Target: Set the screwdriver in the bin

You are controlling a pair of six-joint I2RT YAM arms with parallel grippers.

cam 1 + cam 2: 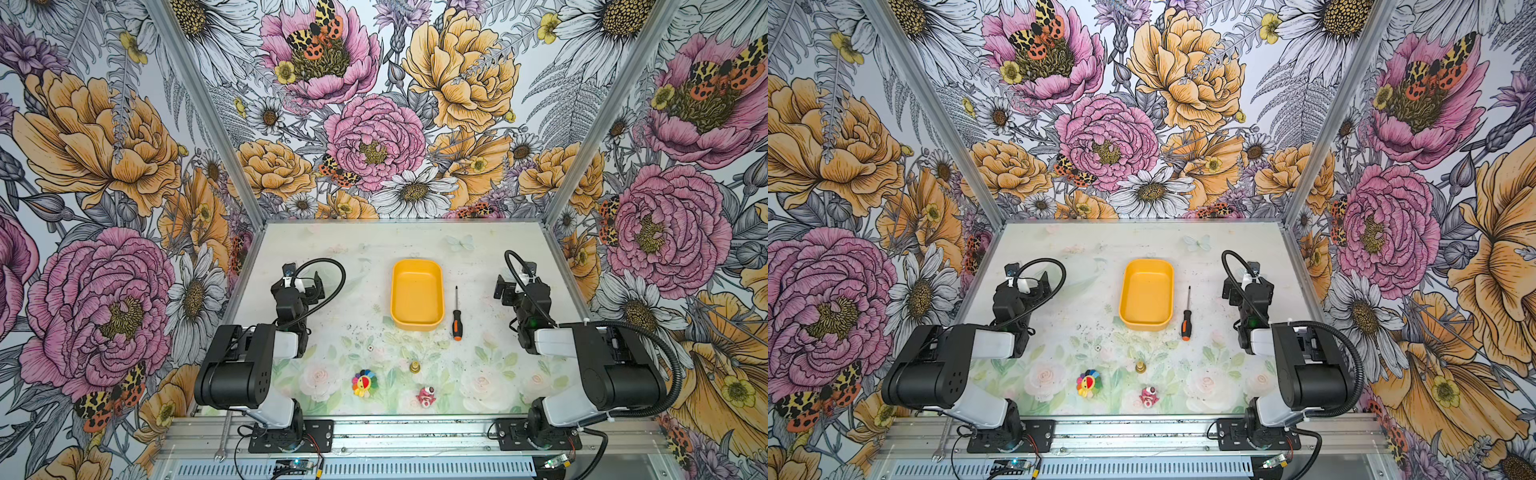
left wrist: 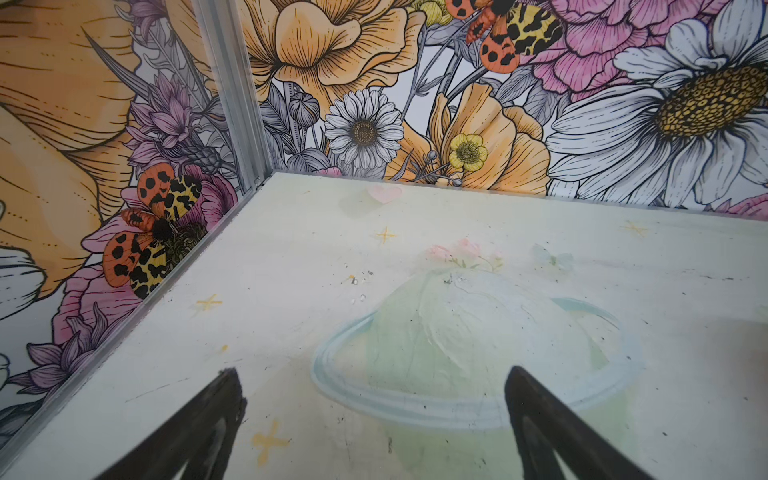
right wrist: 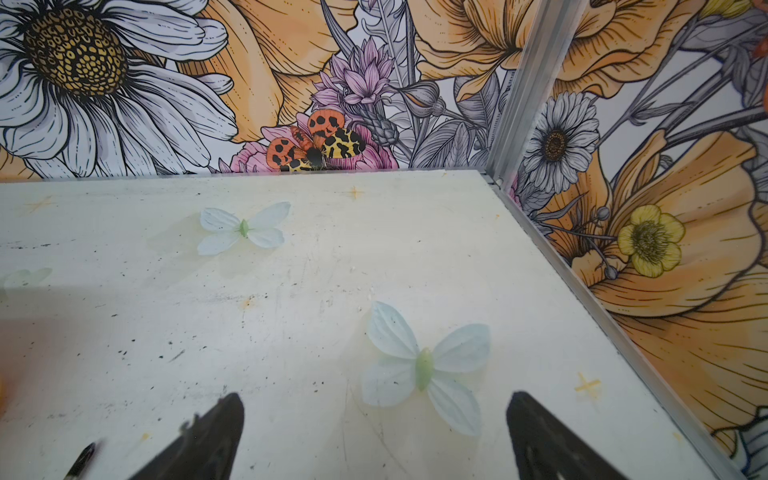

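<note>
Screwdriver [image 1: 456,313] lying on the desk [image 1: 332,249] just beside the bin [image 1: 417,323], on its right-arm side. Left tool [image 2: 372,374] and right tool [image 3: 374,398] both hanging spread, empty, well apart from the bin.

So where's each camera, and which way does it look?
Both top views: high at the front, looking down and back; left arm, right arm, yellow bin, screwdriver.
Left wrist: on the left arm, facing the far left corner; open left gripper.
Right wrist: on the right arm, facing the far right corner; open right gripper.
Shared: both wrist views show the back wall's white daisy.
</note>
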